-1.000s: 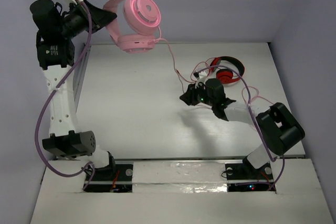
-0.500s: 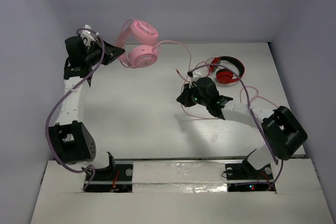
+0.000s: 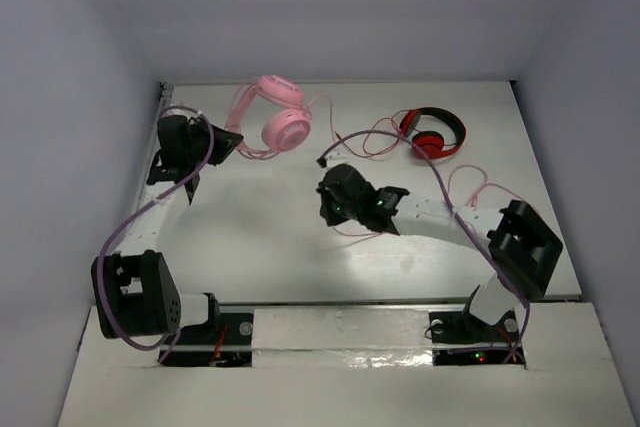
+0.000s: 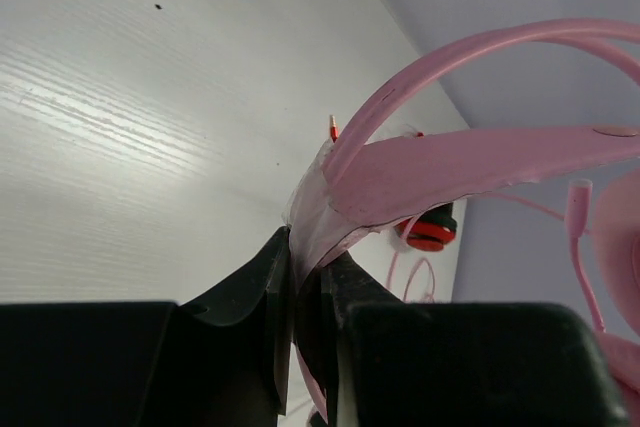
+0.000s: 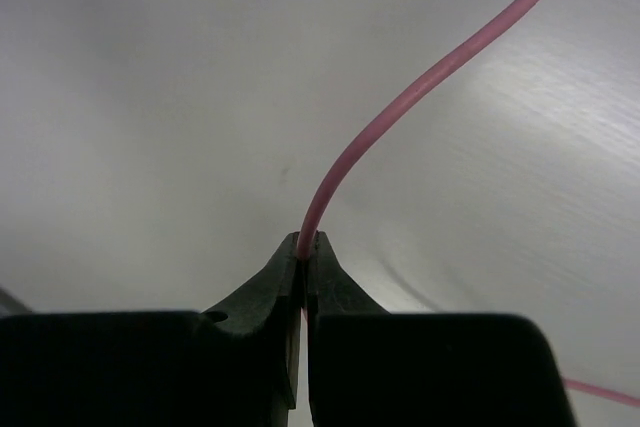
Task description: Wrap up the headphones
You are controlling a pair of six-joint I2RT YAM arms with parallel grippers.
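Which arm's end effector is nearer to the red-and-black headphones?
Right. The right end effector, pinching the pink cable, is a short way left of the red-and-black headphones. The left end effector, clamping the pink headband, is much farther left.

A pair of red-and-black over-ear headphones (image 3: 432,135) lies flat on the white wood-grain table (image 3: 260,237), toward its far right corner. Its thin red cable (image 3: 380,133) loops loosely just to the left.

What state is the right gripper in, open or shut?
Shut on the pink cable: the right wrist view shows the right gripper with fingertips together, the cable pinched between them.
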